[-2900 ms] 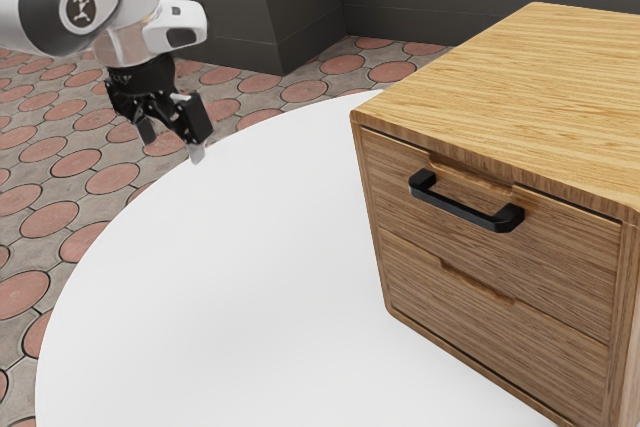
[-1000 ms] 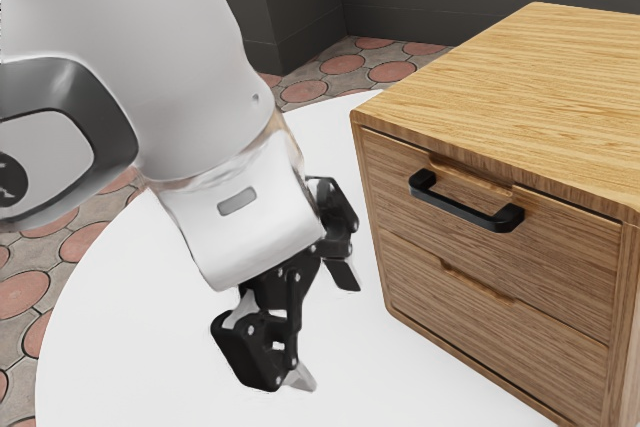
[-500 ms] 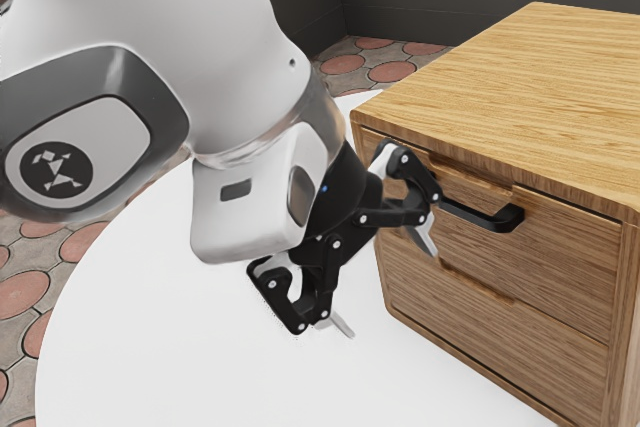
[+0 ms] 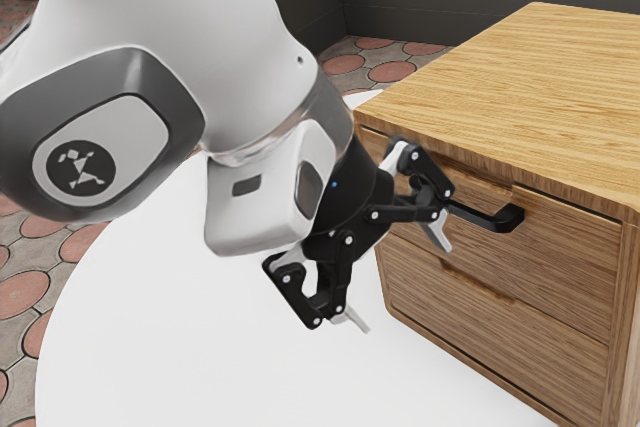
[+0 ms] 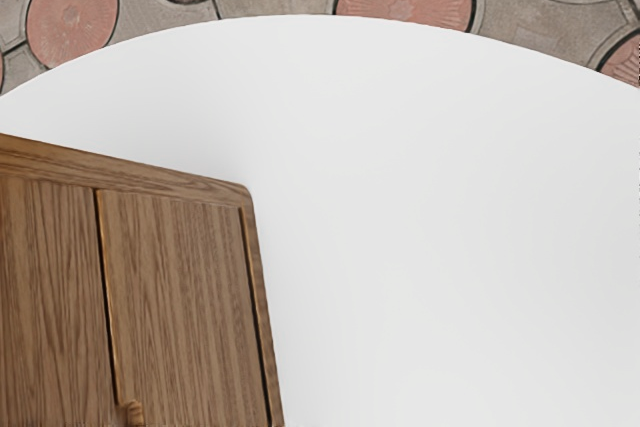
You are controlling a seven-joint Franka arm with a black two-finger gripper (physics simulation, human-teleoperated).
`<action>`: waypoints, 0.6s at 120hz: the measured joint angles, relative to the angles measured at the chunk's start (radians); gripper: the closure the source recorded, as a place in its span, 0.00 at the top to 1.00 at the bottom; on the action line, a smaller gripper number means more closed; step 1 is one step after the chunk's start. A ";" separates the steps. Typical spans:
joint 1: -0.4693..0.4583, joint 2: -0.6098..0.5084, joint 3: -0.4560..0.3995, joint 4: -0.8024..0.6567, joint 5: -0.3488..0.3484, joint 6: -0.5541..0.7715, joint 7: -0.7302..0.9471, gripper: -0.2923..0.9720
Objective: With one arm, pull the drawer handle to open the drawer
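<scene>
- Drawer handle (image 4: 490,216), black, on the front of the wooden cabinet (image 4: 530,87); its left end is hidden behind the tool (image 4: 395,272).
- Tool fingers spread wide, gripping nothing, above the white table (image 4: 150,347).

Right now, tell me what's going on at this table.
A single Franka arm is working on the wooden cabinet that stands on the white table. Its tool is open at the front of the top drawer, with the fingers spread wide. The upper one is by the near end of the black handle, and the lower one is down toward the table. Nothing is gripped, and the drawer looks shut, not yet pulled out.
</scene>
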 joint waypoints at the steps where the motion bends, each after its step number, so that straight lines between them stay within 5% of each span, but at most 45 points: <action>1: 0.001 0.000 0.000 0.000 -0.001 0.000 -0.002 0.77; 72: 0.052 0.113 0.005 0.068 0.056 0.076 -0.098 0.77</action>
